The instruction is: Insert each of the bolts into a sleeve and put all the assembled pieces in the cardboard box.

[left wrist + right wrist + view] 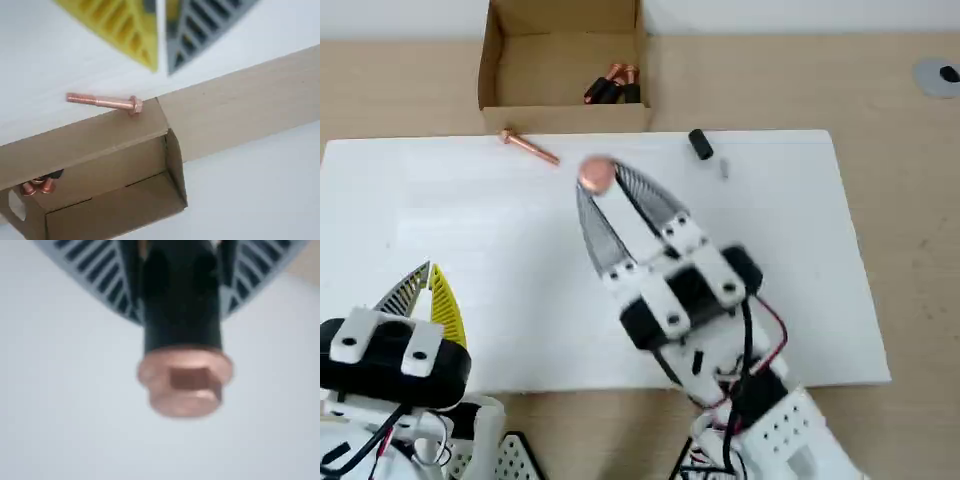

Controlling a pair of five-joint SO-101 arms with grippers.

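Right wrist view has the right end effector (182, 315) clamped on an assembled piece (182, 340), black sleeve between the fingers and copper bolt head poking out past the tips. In the high view this end effector (603, 188) hangs over the white sheet (470, 220) on the desk (900, 150), with the cardboard box (565, 118) beyond its tips. At least two finished pieces (613, 87) already lie in the box. I judge this one is next to go in. One loose bolt (528, 145) lies ahead of the tips to one side, and one bare sleeve (700, 144) to the other, a last pair to join. The left end effector (428, 275) sits well back, fingers narrow, holding nothing
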